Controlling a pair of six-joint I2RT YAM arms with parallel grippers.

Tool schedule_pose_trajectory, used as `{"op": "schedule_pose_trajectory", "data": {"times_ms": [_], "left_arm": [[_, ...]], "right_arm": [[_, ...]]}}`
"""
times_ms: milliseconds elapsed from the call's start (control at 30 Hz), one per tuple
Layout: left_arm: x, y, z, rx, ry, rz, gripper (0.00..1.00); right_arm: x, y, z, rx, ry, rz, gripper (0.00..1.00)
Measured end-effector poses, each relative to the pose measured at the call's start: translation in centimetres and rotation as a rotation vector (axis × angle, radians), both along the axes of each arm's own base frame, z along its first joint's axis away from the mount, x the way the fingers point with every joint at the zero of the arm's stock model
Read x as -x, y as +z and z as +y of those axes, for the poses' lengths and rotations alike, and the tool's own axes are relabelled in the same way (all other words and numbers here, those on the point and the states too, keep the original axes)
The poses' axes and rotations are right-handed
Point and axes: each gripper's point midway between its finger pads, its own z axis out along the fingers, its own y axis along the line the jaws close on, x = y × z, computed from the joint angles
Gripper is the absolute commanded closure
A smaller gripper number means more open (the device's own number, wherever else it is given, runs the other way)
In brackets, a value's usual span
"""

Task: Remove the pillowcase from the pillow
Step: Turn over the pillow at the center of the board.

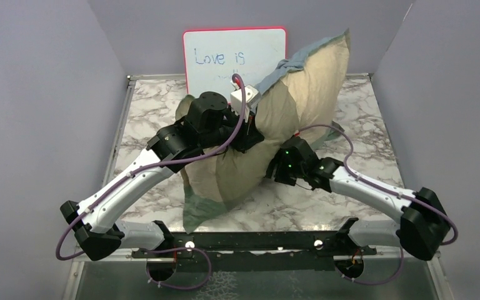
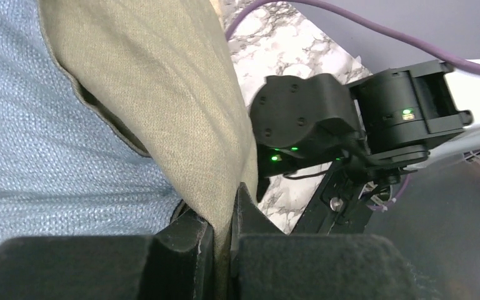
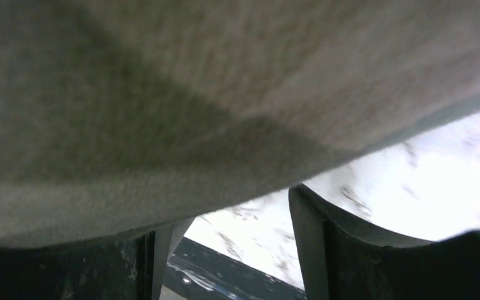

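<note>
The left tool (image 2: 224,215) is pressed together on a tan fold of the pillowcase (image 1: 300,94), the cloth squeezed between its two black fingers; the blue-grey face of the case lies just beside the pinch in the left wrist view. The pillowcase stands plump and tilted on the marble desk (image 1: 369,125), its low corner toward the arm bases and its high corner up at the right of the red-framed whiteboard (image 1: 225,53) behind it. The case bulges full, the pillow hidden inside it. At its right flank the right tool (image 3: 234,250) is spread, bare desk showing between its fingers and tan cloth hanging just above them.
</note>
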Motion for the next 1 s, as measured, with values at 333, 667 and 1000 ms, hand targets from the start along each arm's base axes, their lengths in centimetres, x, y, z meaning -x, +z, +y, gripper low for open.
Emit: {"op": "schedule_pose_trajectory", "data": {"times_ms": [333,667,1000], "left_arm": [[0.1,2.5,-0.2,0.006,-0.042,-0.048,1.0],[3.3,-10.2,1.4,-0.129,-0.02,0.085,1.0],[7.0,-11.8,-2.7,-0.086,-0.126,0.118,1.0]], "right_arm": [[-4.1,2.7,7.5,-0.264,0.085,-0.003,0.27],[-3.0,5.2,-2.1,-0.038,-0.181,-0.101,0.23],[-2.3,15.2,-11.8,0.072,-0.424,-0.403,0.21]]}}
